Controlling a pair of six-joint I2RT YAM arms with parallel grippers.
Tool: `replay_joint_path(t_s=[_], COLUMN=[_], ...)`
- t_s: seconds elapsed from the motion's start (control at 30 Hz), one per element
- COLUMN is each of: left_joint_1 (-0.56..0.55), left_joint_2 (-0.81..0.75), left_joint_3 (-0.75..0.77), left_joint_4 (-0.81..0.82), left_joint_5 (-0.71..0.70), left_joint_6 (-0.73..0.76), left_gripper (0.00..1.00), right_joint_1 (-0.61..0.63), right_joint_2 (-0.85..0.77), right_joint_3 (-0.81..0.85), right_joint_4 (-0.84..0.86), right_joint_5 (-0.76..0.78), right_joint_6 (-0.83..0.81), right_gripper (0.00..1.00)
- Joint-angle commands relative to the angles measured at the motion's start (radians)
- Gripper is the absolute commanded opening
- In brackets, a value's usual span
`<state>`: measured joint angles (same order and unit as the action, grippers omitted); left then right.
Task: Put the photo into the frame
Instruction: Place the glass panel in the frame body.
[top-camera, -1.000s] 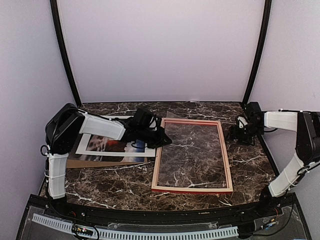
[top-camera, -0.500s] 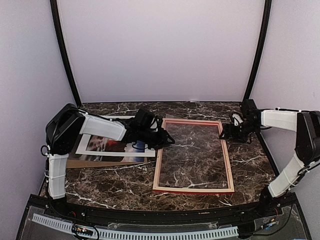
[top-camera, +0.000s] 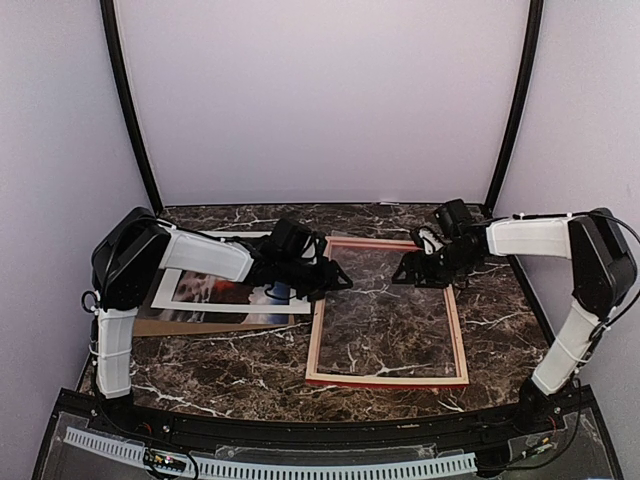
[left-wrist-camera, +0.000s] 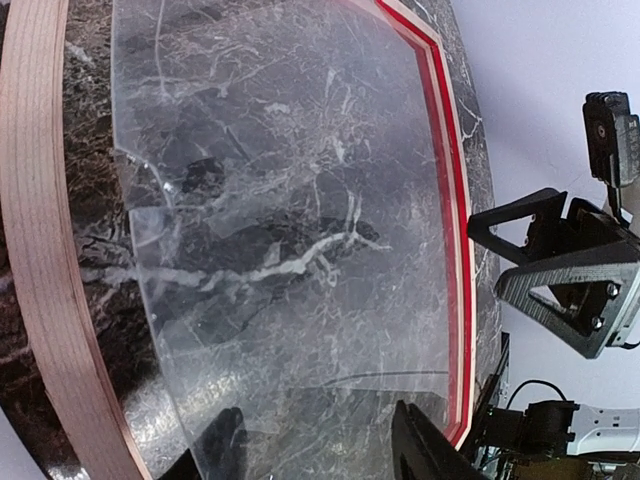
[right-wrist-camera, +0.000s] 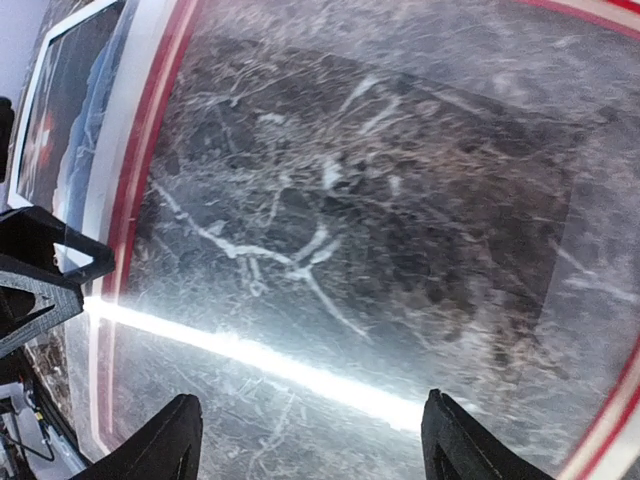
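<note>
The frame (top-camera: 385, 379) lies ready; left tool (top-camera: 337, 283) and right tool (top-camera: 405, 272) hover above, jaws apart, empty. Next, likely: lifting the photo (top-camera: 230, 292).

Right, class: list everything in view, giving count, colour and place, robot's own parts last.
rectangular wooden picture frame: one, pale wood with red inner edge, flat mid-table
clear pane: one, transparent, inside the frame
dark misty photo print: one, dark with red glow, left of frame
white mat border: one, white, lying on the photo
brown cardboard backing board: one, brown, beneath both
marble table: one, dark brown, white-veined, under everything
left gripper: one, black, open, over frame's left rail
right gripper: one, black, open, above the pane's far end
</note>
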<state>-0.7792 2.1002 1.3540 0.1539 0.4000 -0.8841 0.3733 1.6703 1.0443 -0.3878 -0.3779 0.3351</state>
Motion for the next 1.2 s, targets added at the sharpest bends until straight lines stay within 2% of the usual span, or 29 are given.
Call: replay_joint_path(t_s=[0.0,0.33,0.53,1.17], left_joint_1=[-0.013,-0.018,-0.021,-0.015], left_joint_2=[-0.006,-0.008,-0.029,-0.132], left_joint_3=[0.025,0.032,0.051,0.069], left_joint_4=[-0.026,-0.05,-0.096,-0.265], left_joint_5=[-0.014,-0.029,-0.06,-0.219], left_joint_6=[0.03,0.051,0.084,0.24], left_gripper=[0.52,0.53,0.59,0.63], right_joint_1=[0.064,0.115,0.116,0.116], right_joint_2=[0.054,0.123,0.128,0.122], right_joint_3=[0.033,0.007,-0.028,-0.048], right_joint_4=[0.079,0.136,0.145,0.123], right_joint_5=[-0.074,-0.093,-0.089,-0.07], right_joint_6=[0.04,0.067,0.063,0.038], right_gripper=[0.77,0.76,0.76,0.76])
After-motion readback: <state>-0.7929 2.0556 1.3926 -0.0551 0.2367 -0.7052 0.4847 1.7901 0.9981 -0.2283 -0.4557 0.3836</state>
